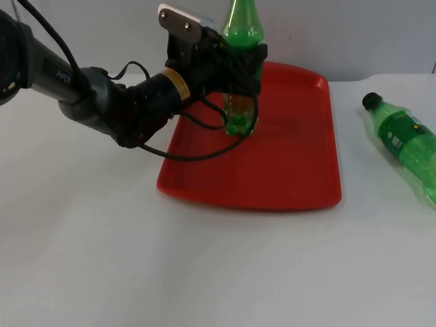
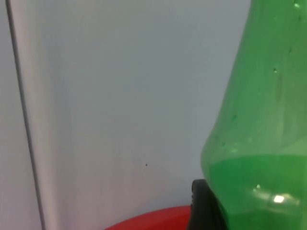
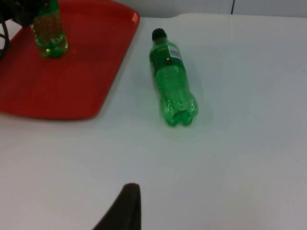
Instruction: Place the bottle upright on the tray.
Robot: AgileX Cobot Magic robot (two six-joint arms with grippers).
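The left gripper [image 1: 240, 68] clasps the upright bottle [image 1: 241, 41] on the red tray [image 1: 300, 163]. It should open gently, then retreat level. Right gripper's [image 3: 125, 206] fingers: cannot tell.

A second green bottle [image 1: 407, 146] with a black cap [image 1: 370, 100] and a green label [image 3: 166, 54] lies on its side on the white table [image 1: 204, 266], well apart from the tray's right edge. Its cap points towards the grey partition wall [image 1: 354, 34] behind the tray.
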